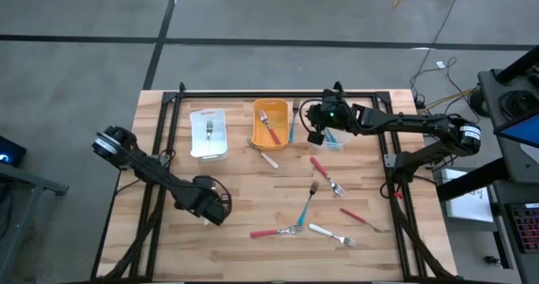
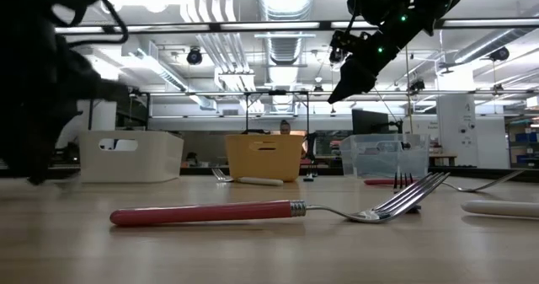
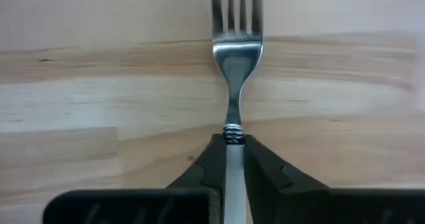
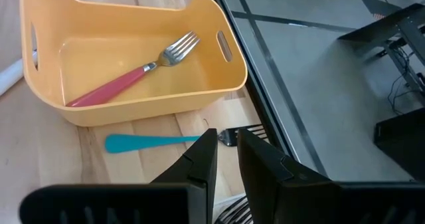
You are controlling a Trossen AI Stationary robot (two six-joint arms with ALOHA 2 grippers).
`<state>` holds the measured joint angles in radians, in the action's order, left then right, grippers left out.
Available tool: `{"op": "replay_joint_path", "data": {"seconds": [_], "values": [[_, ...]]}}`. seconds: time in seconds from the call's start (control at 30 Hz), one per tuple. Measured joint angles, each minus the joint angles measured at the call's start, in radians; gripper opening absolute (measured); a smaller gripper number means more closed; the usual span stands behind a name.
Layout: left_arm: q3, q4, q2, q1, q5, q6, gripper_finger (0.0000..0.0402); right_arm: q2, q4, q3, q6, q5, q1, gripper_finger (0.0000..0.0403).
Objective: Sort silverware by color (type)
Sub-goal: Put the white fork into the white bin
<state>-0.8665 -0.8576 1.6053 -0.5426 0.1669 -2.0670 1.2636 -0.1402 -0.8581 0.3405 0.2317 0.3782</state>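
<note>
The left gripper (image 3: 229, 159) is found low over the bench (image 1: 244, 191), toward its near-left area, clamped on the white handle of a fork (image 3: 237, 58). The grip is taken right at the collar where handle meets metal neck, so the tines project straight ahead and the fork lies flat on the wood; a hold this close to the head is judged to keep the fork from swinging when lifted. Its likely destination is the white bin (image 1: 208, 134) along the far edge, where one white-handled fork already lies.

The right gripper (image 4: 226, 159) is held raised at the far edge, beside the orange bin (image 4: 133, 58). Its fingers stand nearly together with a narrow gap, and nothing is seen between them. The orange bin holds a red-handled fork (image 4: 129, 74), consistent with sorting by handle colour. A teal-handled utensil (image 4: 156, 143) lies on the bench just outside that bin, between it and the clear bin (image 1: 333, 139); it is not yet binned.

Unsorted silverware remains across the near-right part of the bench: a red-handled fork (image 2: 253, 211) nearest the front edge, with teal, white and further red pieces close by.
</note>
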Motion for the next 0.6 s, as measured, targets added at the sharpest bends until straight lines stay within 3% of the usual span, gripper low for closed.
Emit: {"op": "replay_joint_path", "data": {"seconds": [0.13, 0.43, 0.6], "values": [[-0.069, -0.041, -0.013, 0.0, 0.068, 0.054, 0.0002, 0.0, 0.0, 0.0, 0.0, 0.0, 0.0, 0.0052], [-0.292, -0.355, -0.017, 0.048, 0.17, 0.171, 0.0002, 0.0, -0.001, 0.0, -0.007, -0.004, 0.0, 0.0052], [-0.34, -0.35, -0.018, 0.077, 0.175, 0.233, 0.0001, 0.0, -0.001, 0.0, -0.007, -0.004, 0.0, 0.0052]]}}
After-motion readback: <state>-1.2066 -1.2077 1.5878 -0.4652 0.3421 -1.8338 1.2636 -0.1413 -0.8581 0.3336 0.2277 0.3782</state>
